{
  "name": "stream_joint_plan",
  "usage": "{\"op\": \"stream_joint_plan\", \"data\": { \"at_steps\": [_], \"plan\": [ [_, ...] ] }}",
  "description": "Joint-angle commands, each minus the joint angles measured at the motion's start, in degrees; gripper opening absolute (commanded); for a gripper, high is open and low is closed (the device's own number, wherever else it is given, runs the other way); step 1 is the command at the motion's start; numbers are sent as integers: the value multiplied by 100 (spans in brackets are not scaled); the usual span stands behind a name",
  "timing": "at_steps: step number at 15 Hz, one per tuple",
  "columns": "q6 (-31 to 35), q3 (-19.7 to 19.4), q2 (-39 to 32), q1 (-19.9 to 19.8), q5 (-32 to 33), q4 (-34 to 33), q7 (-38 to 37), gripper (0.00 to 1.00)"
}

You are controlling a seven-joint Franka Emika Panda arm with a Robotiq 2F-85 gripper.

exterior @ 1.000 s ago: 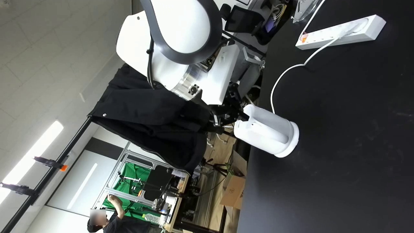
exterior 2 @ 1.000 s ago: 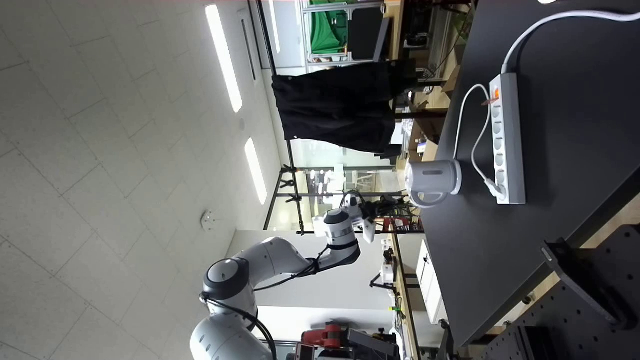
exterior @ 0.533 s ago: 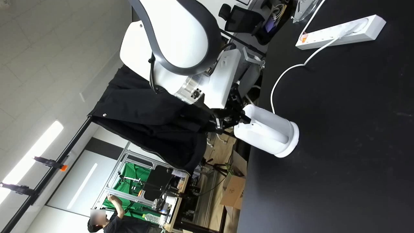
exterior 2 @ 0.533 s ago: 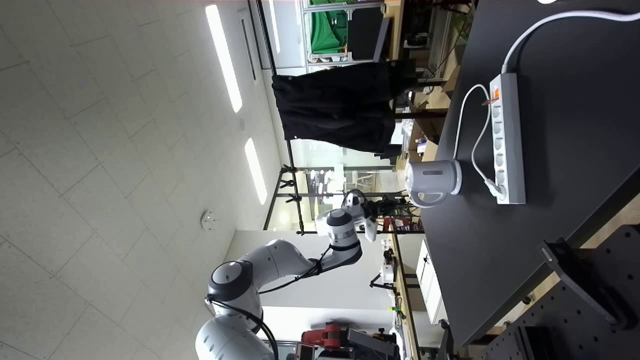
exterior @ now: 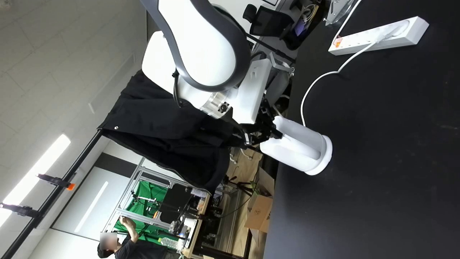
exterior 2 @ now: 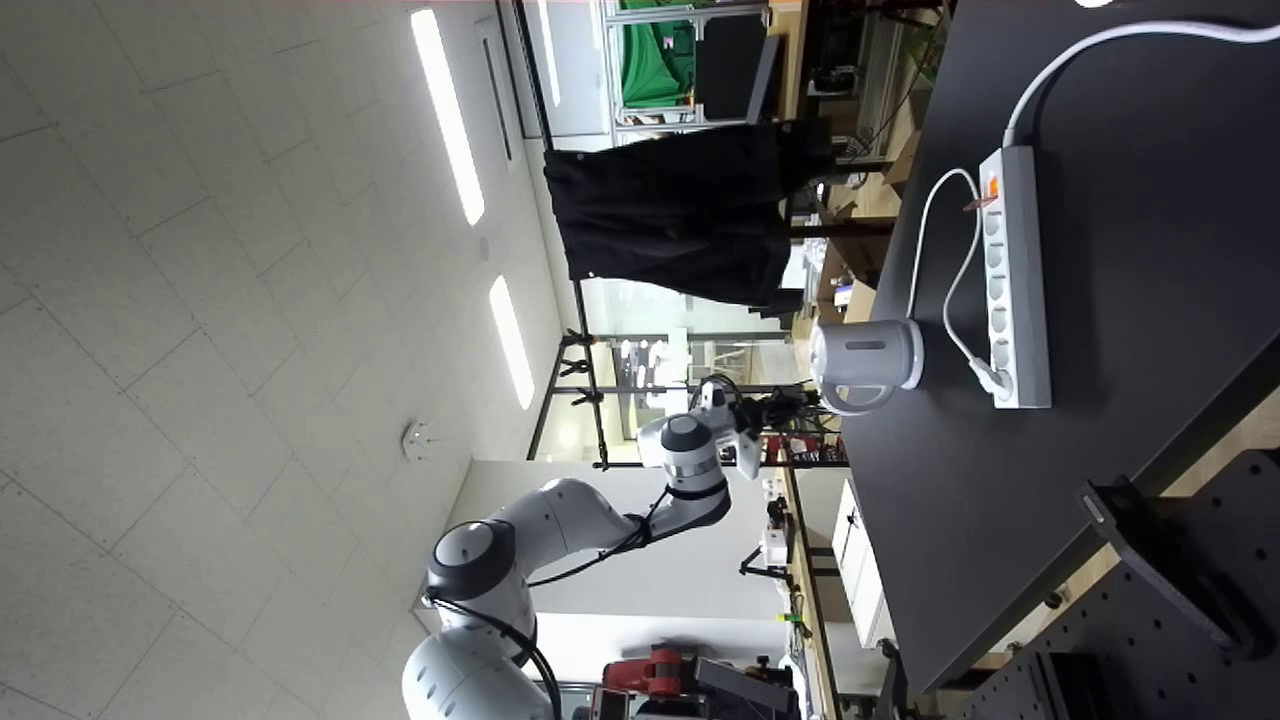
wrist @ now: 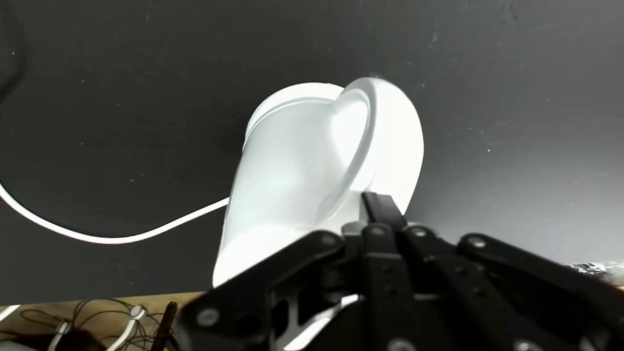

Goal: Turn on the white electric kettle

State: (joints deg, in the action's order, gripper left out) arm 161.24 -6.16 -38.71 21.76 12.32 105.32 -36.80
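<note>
1. A white electric kettle (wrist: 287, 165) stands upright on a black tabletop (exterior 2: 960, 520), close to the table's edge. Both exterior views are turned on their side, so it seems tipped there, but its base (exterior 2: 914, 352) sits flat on the table.

2. The gripper (wrist: 383, 209) of the single robot arm (exterior 2: 570, 510) is at the kettle's upper end, the end away from the tabletop. Its jaws are together, with nothing visible between them.

3. In the wrist view the fingertips (wrist: 375, 204) overlap the top of the handle (wrist: 399, 141). From there the handle curves ahead, toward the base, and the kettle's body lies ahead and to the left in that view. Whether they touch the handle or stop just short cannot be told.

4. The kettle's long axis runs from the gripper's end down to the table.

5. The step in hand is probably pressing a switch near the handle's top; no switch can be made out. The move likely calls for a short push toward the table, along that axis. A sideways push could slip off the handle or nudge the kettle.

6. A thin white cord (wrist: 112, 240) joins the kettle to a white power strip (exterior 2: 1020, 280), well apart from the gripper.
</note>
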Motion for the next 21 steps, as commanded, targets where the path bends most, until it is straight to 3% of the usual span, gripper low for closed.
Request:
{"op": "stream_joint_plan", "data": {
  "at_steps": [1,15,21],
  "plan": [
    [20,-125,-162,110,-189,-219,128,0],
    [-160,-428,-430,304,-277,-435,155,0],
    [-54,-293,-217,228,-429,-374,220,0]
  ]
}}
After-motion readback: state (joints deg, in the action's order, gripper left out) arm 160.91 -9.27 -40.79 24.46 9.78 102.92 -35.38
